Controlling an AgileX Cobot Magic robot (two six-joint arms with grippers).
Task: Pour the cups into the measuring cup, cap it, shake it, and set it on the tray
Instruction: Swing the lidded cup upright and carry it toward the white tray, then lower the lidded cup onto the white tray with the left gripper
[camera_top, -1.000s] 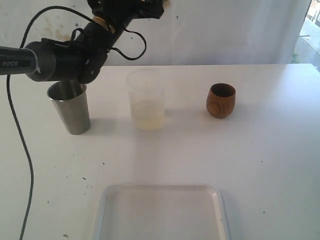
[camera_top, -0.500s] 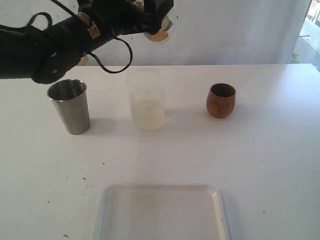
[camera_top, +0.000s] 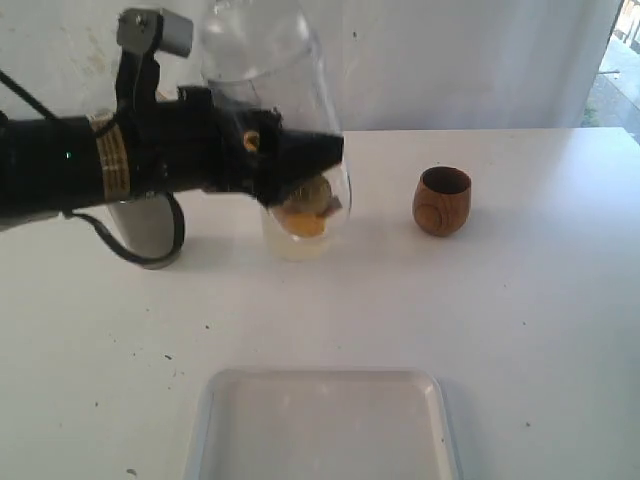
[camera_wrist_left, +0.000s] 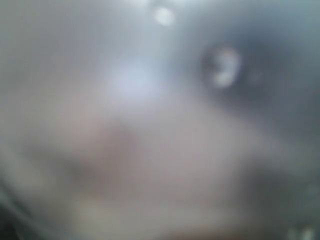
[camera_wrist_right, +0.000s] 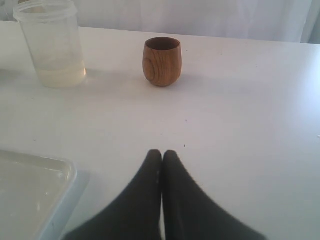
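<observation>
My left gripper (camera_top: 305, 168) is shut on the clear measuring cup (camera_top: 262, 60) with orange pieces low inside it. That cup hangs tilted in front of a translucent cup (camera_top: 296, 245), which holds a little pale liquid and also shows in the right wrist view (camera_wrist_right: 52, 45). The left arm covers most of the steel tumbler (camera_top: 150, 235). The wooden cup (camera_top: 442, 201) stands upright to the right (camera_wrist_right: 162, 61). The white tray (camera_top: 320, 374) lies at the front. My right gripper (camera_wrist_right: 161, 152) is shut and empty, low over the table. The left wrist view is all blur.
The tray's corner (camera_wrist_right: 70, 172) lies beside the right gripper. A white curtain hangs behind the table's far edge. Bare white tabletop (camera_top: 540, 300) stretches right of the tray and around the wooden cup.
The left arm has swung down from high at the back, bringing the measuring cup in front of the translucent cup and hiding most of the tumbler. The right gripper was already shut and has not moved.
</observation>
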